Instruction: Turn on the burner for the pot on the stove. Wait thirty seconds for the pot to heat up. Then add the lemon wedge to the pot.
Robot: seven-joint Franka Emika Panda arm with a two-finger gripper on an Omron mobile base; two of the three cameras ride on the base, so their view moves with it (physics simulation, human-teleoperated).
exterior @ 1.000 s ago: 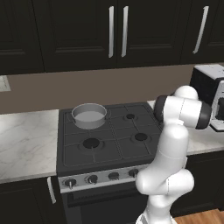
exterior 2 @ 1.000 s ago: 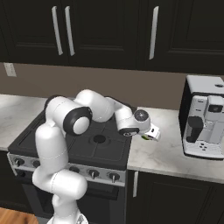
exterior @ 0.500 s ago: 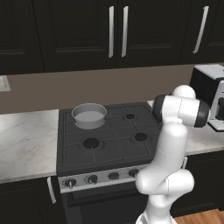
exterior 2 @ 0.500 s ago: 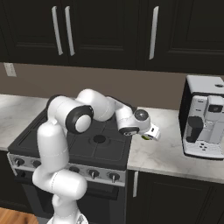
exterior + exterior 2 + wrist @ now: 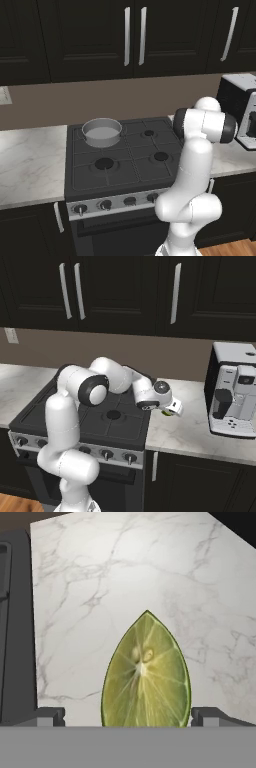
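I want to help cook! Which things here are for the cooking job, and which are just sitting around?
For the job: pot, stove, lemon wedge, open gripper right over the wedge.

Just sitting there: coffee machine, marble counter, dark cabinets.

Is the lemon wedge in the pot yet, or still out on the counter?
Out. The lemon wedge lies on the marble counter, between the open tool's tips.

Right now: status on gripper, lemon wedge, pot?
Gripper open, low over the lemon wedge, tips either side, not closed. Wedge on the marble counter right of the stove. Pot on rear-left burner. Nothing between.
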